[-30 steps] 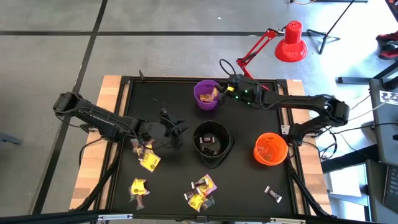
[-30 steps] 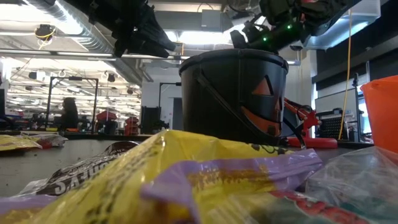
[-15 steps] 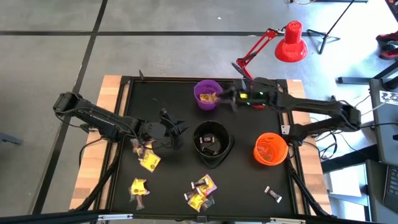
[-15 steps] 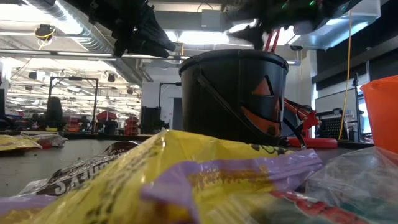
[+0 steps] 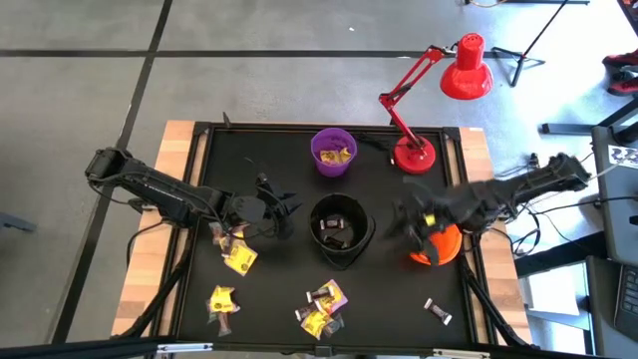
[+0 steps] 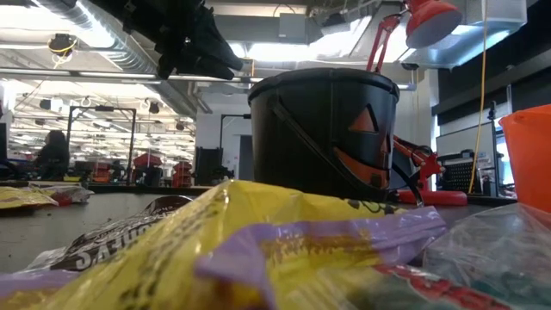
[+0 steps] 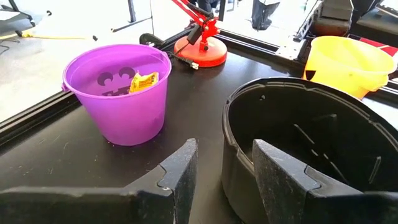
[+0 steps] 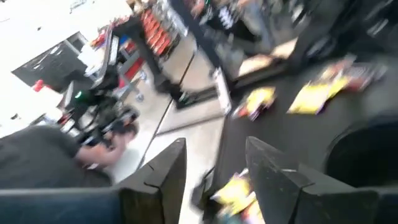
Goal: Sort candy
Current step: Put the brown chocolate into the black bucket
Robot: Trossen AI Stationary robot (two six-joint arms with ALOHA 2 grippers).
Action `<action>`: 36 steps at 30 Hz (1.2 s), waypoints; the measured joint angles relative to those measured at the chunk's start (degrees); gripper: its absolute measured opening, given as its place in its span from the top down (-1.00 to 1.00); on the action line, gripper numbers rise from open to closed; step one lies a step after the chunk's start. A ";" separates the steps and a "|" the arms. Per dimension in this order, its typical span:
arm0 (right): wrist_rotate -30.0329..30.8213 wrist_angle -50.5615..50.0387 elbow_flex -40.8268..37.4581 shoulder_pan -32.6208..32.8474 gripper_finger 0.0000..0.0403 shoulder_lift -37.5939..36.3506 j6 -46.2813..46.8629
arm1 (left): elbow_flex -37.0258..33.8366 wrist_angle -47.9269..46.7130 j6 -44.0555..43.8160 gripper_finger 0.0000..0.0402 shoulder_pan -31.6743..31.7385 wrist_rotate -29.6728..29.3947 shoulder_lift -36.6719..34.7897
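Wrapped candy, yellow and dark brown/purple, lies in groups on the near half of the table (image 5: 239,257) (image 5: 221,301) (image 5: 323,305), with a single piece (image 5: 439,311) near the right. More yellow candy (image 7: 143,81) sits in the purple bowl (image 5: 333,152), and dark pieces are in the black bowl (image 5: 340,229). My left gripper (image 5: 287,214) (image 7: 221,168) hovers open and empty just left of the black bowl's rim (image 7: 249,99). My right gripper (image 5: 404,221) (image 8: 214,168), blurred, is open and empty between the black bowl and the orange bowl (image 5: 436,244).
A red desk lamp stands with its base (image 5: 413,156) at the far right of the table, right of the purple bowl. The low view is filled by candy wrappers (image 6: 258,250) lying right in front of the camera, with the black bowl (image 6: 323,129) behind.
My right arm has swung fast from above the purple bowl at the far edge toward the near and right side, and now blurs over the orange bowl. The red lamp, which the arm covered before, shows in full.
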 joint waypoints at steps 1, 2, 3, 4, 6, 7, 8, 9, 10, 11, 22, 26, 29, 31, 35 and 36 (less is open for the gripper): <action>1.51 -0.86 0.00 2.64 0.20 0.36 1.90 | 0.00 0.17 0.00 0.28 0.00 0.01 0.00; 3.21 -2.25 0.00 5.33 0.20 0.91 3.67 | 0.00 0.27 0.00 0.28 0.00 0.00 0.00; 4.88 -4.09 0.00 8.03 0.20 1.48 5.66 | 0.00 0.36 0.00 0.28 0.00 -0.01 0.00; 6.45 -6.06 0.00 10.48 0.20 2.02 7.98 | 0.00 0.60 0.00 0.28 0.00 -0.01 0.00; 8.62 -10.05 0.00 14.99 0.20 3.23 13.55 | 0.00 0.63 0.00 0.28 0.00 -0.01 0.00; 9.22 -12.12 0.00 17.05 0.20 3.89 16.74 | 0.00 0.68 0.00 0.28 0.00 0.00 0.00; 9.56 -13.91 0.00 19.06 0.20 4.69 20.03 | 0.00 0.68 0.00 0.28 0.00 -0.01 0.00; 9.56 -15.44 0.00 21.01 0.20 5.54 23.39 | 0.00 0.68 0.00 0.28 0.00 -0.01 0.00; 9.50 -16.88 0.00 22.84 0.20 6.45 26.71 | 0.00 0.68 0.00 0.28 0.00 -0.01 0.00; 9.33 -18.09 0.00 24.66 0.20 7.40 30.17 | 0.00 0.68 0.00 0.28 0.00 -0.01 0.00; 3.68 -32.07 -0.02 41.47 0.20 20.91 57.83 | 0.00 0.74 0.00 0.28 0.00 -0.01 0.00; 3.38 -30.99 -0.02 45.13 0.20 26.24 62.14 | 0.00 0.79 0.00 0.28 0.00 -0.01 0.00; 4.30 -30.69 -0.02 46.41 0.20 30.08 62.56 | 0.00 0.81 0.00 0.28 0.00 -0.01 0.00; 4.32 -31.40 -0.02 46.31 0.20 32.69 62.56 | 0.00 0.81 0.00 0.28 0.00 -0.01 0.00; 4.36 -32.38 0.12 45.78 0.20 37.25 62.45 | 0.00 0.81 0.00 0.28 0.00 -0.01 0.00; 4.23 -32.22 0.23 45.76 0.20 37.97 62.28 | 0.00 0.83 0.00 0.28 0.00 -0.01 0.00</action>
